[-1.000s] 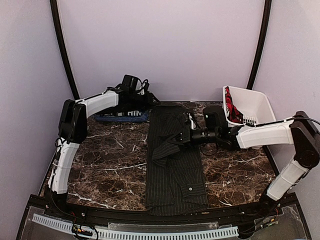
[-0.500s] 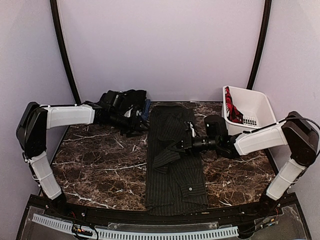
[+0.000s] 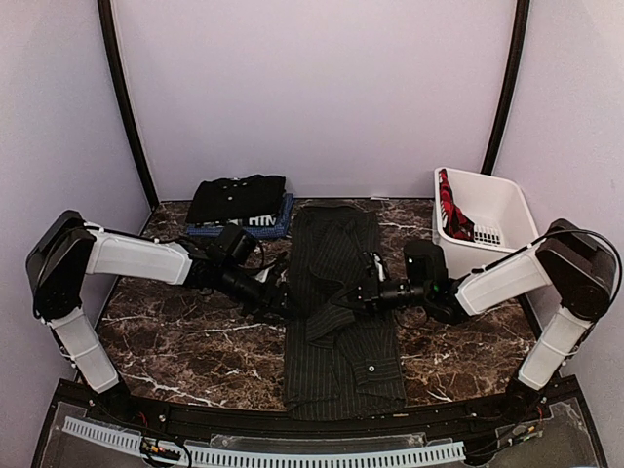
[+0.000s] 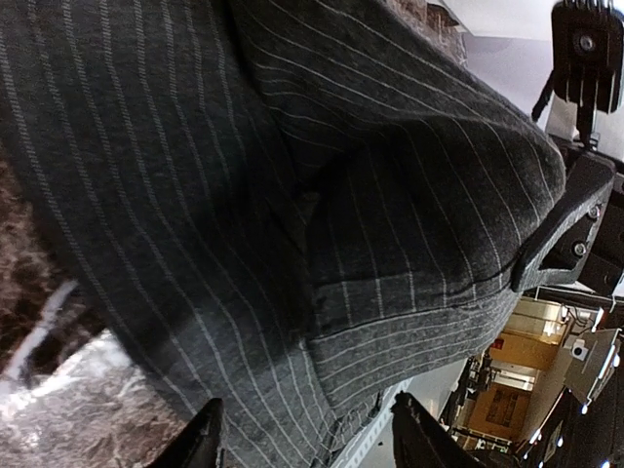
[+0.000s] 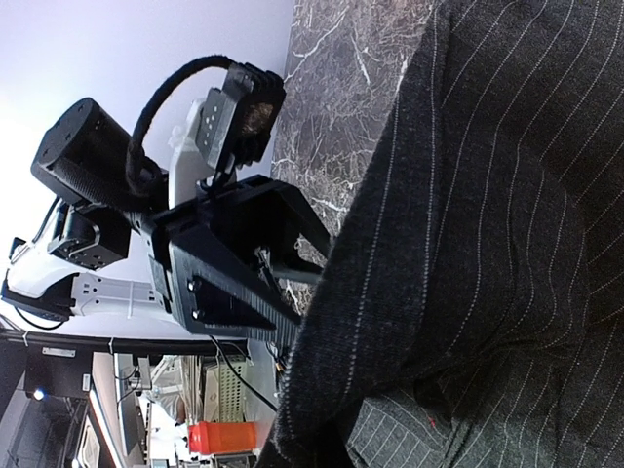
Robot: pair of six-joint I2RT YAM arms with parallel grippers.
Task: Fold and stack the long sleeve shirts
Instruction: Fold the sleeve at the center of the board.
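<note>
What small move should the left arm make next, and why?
Probably move the left gripper to the raised fold of the pinstriped shirt: its fingers are open with the cloth still beyond their tips, while the right gripper appears to pinch the raised fold opposite.

Count: 3 shirts. That's 1 pinstripe shirt (image 3: 341, 341) in the centre, plus 1 black shirt (image 3: 237, 198) and 1 blue shirt (image 3: 258, 224) far left. 1 basket (image 3: 507, 200) far right, with 1 red-and-black cloth (image 3: 448, 210) in it. 2 arms, 2 grippers: left gripper (image 3: 285, 302), right gripper (image 3: 349, 297). 2 black posts (image 3: 122, 97), far left and far right. 1 marble table (image 3: 195, 341).
</note>
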